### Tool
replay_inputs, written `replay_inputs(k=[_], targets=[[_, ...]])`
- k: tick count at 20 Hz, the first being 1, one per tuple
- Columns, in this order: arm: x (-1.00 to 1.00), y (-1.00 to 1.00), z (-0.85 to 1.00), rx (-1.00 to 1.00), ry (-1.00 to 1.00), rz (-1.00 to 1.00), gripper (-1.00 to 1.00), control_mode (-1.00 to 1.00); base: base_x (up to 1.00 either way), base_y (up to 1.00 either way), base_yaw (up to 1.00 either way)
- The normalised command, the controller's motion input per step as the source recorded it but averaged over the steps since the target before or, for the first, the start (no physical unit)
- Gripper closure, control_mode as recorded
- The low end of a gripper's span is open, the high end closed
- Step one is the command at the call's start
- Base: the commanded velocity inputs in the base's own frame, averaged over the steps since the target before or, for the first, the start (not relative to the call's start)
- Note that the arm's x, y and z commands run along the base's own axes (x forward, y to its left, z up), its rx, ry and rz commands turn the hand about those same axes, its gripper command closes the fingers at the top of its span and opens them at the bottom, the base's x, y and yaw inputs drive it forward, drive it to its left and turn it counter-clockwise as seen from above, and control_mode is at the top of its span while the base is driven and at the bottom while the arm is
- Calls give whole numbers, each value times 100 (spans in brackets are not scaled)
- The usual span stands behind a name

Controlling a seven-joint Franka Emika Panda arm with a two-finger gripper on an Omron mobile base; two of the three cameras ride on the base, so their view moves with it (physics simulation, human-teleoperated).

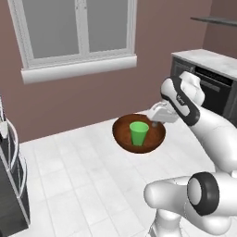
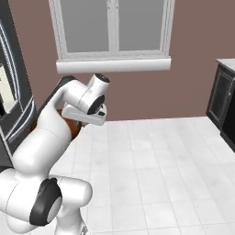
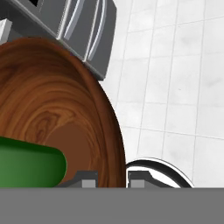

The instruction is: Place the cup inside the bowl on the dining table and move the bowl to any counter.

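— One step looks done: the cup stands upright inside the bowl, and the bowl hangs in the air over the tiled floor, off any table.

— So the carry is in hand?

— I'd say so — the gripper is pinched shut on the bowl's right rim, one finger inside, one outside. Next it needs a level ride to the counter at far right, then a gentle set-down.

— And the arm?

— Elbow high, wrist bent down toward the rim.

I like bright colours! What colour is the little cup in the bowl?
Bright green cup, clearest in the left base view.
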Motion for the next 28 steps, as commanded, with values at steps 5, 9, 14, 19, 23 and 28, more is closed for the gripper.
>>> replay_inputs(k=[5,9,14,19,23,28], targets=[[0,0,0,0,0,0,100,100,17,22,29],[0,0,0,0,0,0,100,100,0,20,46],[0,0,0,0,0,0,100,100,-7,15,49],[0,0,0,0,0,0,100,100,-9,19,53],[0,0,0,0,0,0,100,100,-2,21,53],[0,0,0,0,0,0,100,100,0,24,55]])
